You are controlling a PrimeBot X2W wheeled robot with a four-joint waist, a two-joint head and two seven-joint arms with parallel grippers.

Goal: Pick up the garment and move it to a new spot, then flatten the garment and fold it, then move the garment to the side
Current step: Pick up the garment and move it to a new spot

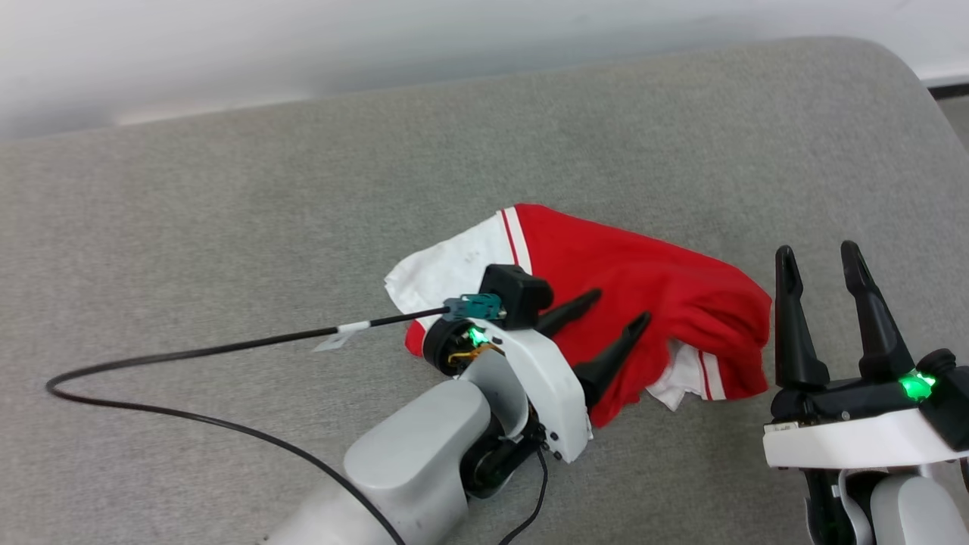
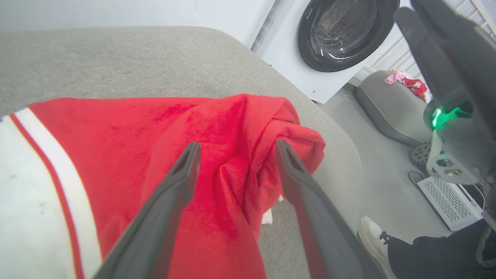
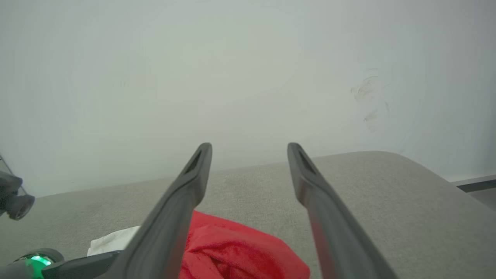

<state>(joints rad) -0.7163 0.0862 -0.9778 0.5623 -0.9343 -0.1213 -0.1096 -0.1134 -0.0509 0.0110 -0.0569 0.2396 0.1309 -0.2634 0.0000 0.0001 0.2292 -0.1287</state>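
I see the garment (image 1: 651, 288) lying crumpled right of centre in the head view on the grey table (image 1: 227, 227). Its red body is bunched up, with a white sleeve with stripe trim at its left end and another white bit poking out at its lower right edge. My left gripper (image 1: 622, 303) sits over the red cloth just below centre, fingers apart and pointing up-right. In the left wrist view they straddle a raised fold, and I cannot tell whether the tips touch it. My right gripper (image 1: 816, 251) is at the lower right, just beside the garment's right edge, fingers apart, pointing up, holding nothing. A black cable (image 1: 189, 356) loops across the table at lower left. The left wrist view has a washer (image 2: 341, 35) at upper right and a shoe (image 2: 372, 236) at lower right
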